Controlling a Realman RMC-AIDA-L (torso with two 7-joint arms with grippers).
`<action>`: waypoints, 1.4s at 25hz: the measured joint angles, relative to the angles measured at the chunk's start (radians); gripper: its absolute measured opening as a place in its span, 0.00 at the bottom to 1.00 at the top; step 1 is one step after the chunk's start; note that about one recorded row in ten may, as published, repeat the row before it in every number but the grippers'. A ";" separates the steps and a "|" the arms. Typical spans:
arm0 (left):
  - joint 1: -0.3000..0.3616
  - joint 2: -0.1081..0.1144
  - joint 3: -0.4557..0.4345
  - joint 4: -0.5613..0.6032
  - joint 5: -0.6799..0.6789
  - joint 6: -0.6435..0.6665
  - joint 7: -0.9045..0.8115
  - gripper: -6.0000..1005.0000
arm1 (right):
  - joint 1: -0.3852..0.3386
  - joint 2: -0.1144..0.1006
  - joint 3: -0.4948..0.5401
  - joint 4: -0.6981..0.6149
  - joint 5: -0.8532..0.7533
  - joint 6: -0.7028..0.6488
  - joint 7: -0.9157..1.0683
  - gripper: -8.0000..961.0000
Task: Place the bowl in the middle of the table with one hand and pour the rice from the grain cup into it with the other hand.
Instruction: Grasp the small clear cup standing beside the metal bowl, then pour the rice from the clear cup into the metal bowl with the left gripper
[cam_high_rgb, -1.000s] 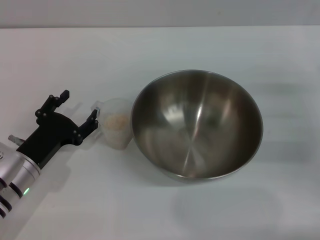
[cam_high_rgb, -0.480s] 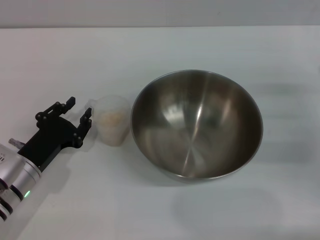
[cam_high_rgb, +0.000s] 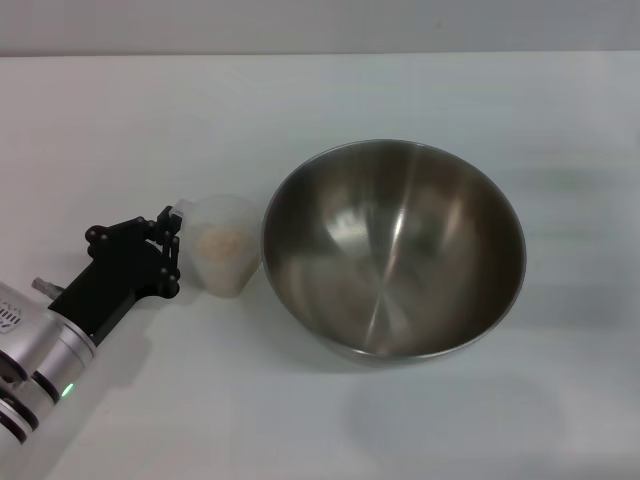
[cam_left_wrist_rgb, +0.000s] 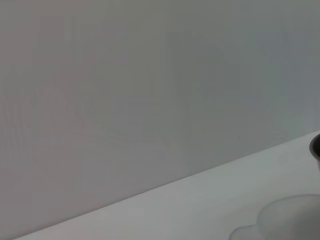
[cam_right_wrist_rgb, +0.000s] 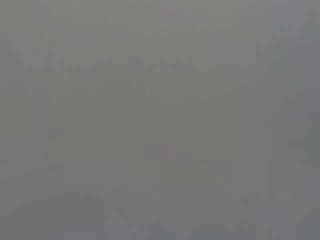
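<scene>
Since a second ago your black-fingered left gripper has narrowed, jaws nearly together just beside the small translucent plastic grain cup, closing on its handle. Light, thin-walled: take it gently. Large shiny steel bowl sits right of it.

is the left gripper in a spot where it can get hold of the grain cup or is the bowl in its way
Probably yes. The left gripper is already at the grain cup, on the side away from the bowl, so the bowl does not block it. Whether it actually grips the cup cannot be told.
</scene>
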 joint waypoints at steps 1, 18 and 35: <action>0.001 0.000 -0.002 -0.012 0.000 -0.001 0.000 0.05 | 0.000 0.000 0.000 0.000 0.000 -0.002 0.000 0.57; 0.015 0.000 -0.170 -0.130 -0.004 0.171 0.399 0.03 | 0.005 0.000 0.000 0.000 0.001 -0.006 0.000 0.57; -0.096 -0.002 -0.097 -0.189 0.157 0.337 0.976 0.03 | 0.021 -0.018 0.029 0.004 0.008 0.003 -0.002 0.57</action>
